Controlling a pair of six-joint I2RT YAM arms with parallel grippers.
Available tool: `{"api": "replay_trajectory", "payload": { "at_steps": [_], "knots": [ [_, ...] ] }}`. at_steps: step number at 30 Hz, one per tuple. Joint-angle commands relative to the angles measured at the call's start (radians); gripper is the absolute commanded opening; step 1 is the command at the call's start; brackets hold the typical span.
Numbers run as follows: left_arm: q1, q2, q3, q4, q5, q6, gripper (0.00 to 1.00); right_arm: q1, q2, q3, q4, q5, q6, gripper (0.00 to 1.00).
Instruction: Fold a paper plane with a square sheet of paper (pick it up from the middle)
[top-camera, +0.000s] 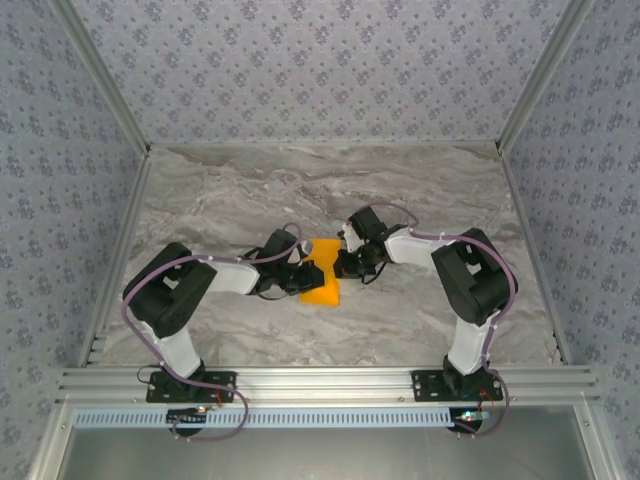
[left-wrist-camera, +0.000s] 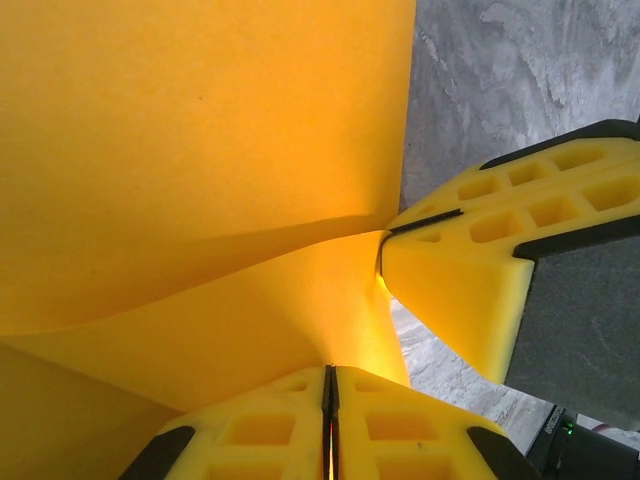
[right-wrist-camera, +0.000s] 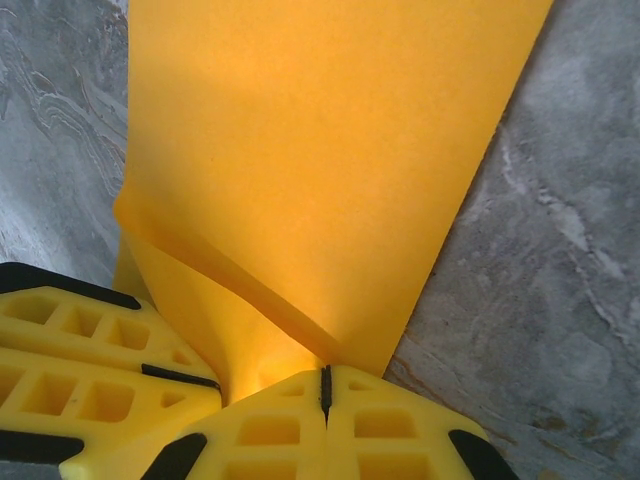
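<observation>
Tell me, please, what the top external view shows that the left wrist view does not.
From above: both arms whole, the left arm and the right arm, plus the patterned walls. From the left wrist: up close, the left gripper and the right gripper are each shut on the square sheet of paper, which curves between them. Shared: that sheet, both grippers and the marble table.

A lab test booth: patterned walls (top-camera: 320, 70) enclose a marble-look table (top-camera: 250, 190) edged by aluminium rail (top-camera: 330, 380).
</observation>
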Motion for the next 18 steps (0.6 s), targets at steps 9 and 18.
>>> {"api": "replay_trajectory", "payload": {
  "at_steps": [9,18],
  "knots": [
    [-0.005,0.019,0.023,-0.064,-0.033,0.03,0.11,-0.008,0.007,0.016,-0.033,0.02,-0.016,0.03],
    [-0.005,0.027,0.036,-0.113,-0.05,0.043,0.11,-0.007,0.01,0.012,-0.035,0.018,-0.007,0.04]
  ]
}}
